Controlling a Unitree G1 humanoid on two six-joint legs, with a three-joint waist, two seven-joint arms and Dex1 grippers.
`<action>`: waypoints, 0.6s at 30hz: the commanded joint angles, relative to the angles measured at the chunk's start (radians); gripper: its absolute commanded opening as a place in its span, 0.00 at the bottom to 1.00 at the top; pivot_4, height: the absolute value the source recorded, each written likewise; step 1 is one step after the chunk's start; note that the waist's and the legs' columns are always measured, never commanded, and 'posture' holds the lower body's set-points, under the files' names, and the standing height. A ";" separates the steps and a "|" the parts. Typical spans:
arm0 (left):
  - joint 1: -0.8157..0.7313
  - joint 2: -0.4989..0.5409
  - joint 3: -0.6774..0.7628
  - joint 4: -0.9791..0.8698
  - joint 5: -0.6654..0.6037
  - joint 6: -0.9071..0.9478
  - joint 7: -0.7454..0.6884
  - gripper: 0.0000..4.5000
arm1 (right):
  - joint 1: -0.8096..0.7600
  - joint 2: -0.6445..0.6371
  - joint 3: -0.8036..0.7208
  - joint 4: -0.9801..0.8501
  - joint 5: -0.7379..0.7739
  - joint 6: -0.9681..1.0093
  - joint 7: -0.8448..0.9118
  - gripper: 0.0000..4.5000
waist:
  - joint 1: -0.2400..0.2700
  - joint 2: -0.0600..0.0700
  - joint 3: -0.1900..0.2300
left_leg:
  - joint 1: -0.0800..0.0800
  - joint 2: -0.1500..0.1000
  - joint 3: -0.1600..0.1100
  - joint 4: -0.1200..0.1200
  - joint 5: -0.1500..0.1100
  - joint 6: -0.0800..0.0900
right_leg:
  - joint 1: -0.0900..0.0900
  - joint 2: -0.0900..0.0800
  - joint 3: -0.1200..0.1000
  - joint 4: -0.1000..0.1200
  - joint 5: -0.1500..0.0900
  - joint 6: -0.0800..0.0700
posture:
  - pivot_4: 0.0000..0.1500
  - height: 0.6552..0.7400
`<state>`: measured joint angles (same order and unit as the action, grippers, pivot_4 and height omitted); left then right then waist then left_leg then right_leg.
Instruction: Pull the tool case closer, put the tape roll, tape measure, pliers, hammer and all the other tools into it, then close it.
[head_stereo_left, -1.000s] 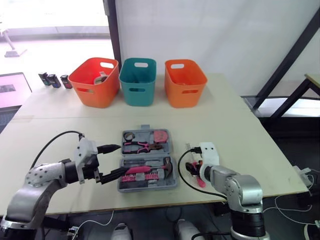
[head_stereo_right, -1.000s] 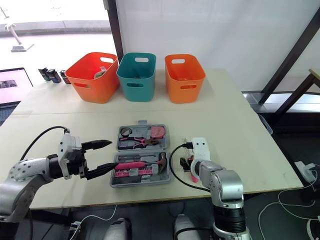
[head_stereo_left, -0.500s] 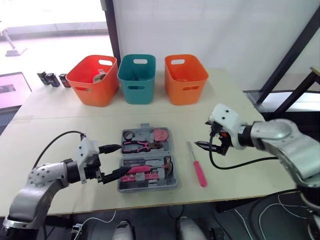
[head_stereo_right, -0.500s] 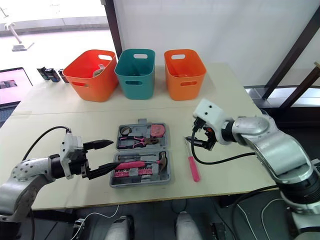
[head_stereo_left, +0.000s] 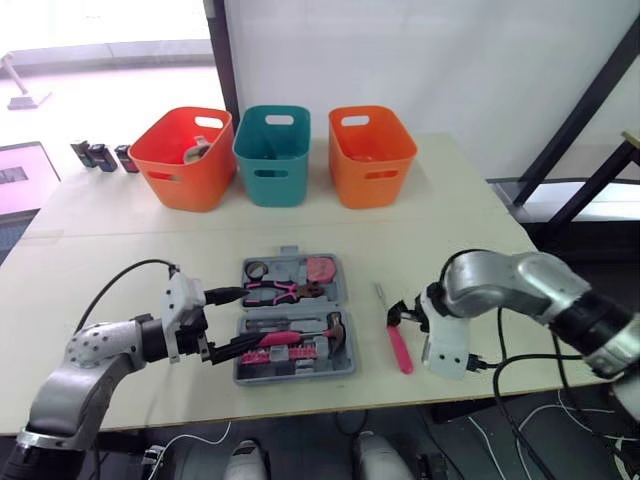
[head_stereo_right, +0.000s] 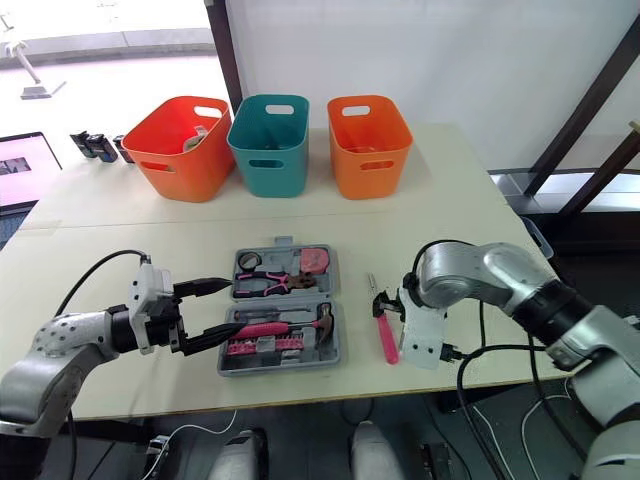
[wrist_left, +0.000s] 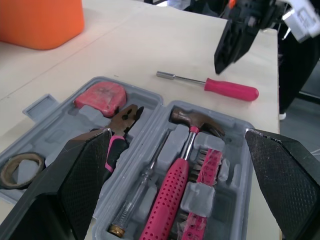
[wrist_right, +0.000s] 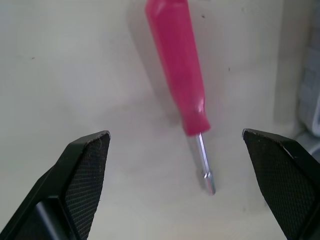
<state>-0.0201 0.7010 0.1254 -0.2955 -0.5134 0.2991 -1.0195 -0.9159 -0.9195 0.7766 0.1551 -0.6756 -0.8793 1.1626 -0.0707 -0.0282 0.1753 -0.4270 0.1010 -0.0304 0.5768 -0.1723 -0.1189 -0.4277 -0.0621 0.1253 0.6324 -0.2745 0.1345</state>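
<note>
The tool case (head_stereo_left: 298, 373) lies open near the middle of the table's (head_stereo_left: 110, 250) front edge, holding the tape roll (head_stereo_left: 259, 271), pliers (head_stereo_left: 283, 291), tape measure (head_stereo_left: 321, 270) and hammer (head_stereo_left: 300, 336). A pink screwdriver (head_stereo_left: 398, 343) lies on the table just right of the case. The right gripper (wrist_right: 175, 134) hovers over the screwdriver, jaws spread. The left gripper (head_stereo_left: 240, 318) sits at the case's left side, jaws spread wide. Three baskets (head_stereo_left: 272, 158) stand along the far edge.

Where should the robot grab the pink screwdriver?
Its fat pink handle, from straight above: the screwdriver lies flat on the table, and the handle is thicker than the thin shaft. The open right pincer sits over it.
</note>
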 joint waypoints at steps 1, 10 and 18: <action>0.005 -0.002 0.021 -0.034 -0.011 -0.005 0.013 1.00 | -0.038 0.054 -0.002 0.013 -0.038 -0.032 0.010 0.99 | 0.002 0.000 0.000 | 0.000 0.000 0.000 0.000 0.000 0.000 | 0.000 0.000 0.000 0.001 0.000 0.000 | 1.00 1.00; 0.045 -0.004 0.050 -0.082 -0.027 0.002 0.053 1.00 | -0.046 0.164 0.060 0.162 -0.141 -0.074 0.006 0.94 | 0.011 0.000 0.000 | 0.001 0.000 -0.001 0.002 0.001 -0.001 | 0.003 0.000 0.000 0.001 0.001 -0.001 | 1.00 1.00; 0.072 0.003 0.062 -0.124 -0.042 0.022 0.083 1.00 | -0.078 0.219 0.068 0.279 -0.196 -0.099 -0.048 0.15 | 0.000 -0.002 -0.001 | 0.004 0.000 -0.001 0.003 0.001 -0.001 | 0.006 0.000 0.000 0.002 0.001 -0.002 | 1.00 1.00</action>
<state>0.0492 0.6968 0.1573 -0.3798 -0.5367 0.3200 -0.9445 -0.9806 -0.7193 0.8513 0.4317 -0.8682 -0.9726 1.1270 -0.0706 -0.0297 0.1748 -0.4223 0.1010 -0.0317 0.5796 -0.1714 -0.1200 -0.4221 -0.0617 0.1252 0.6353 -0.2736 0.1328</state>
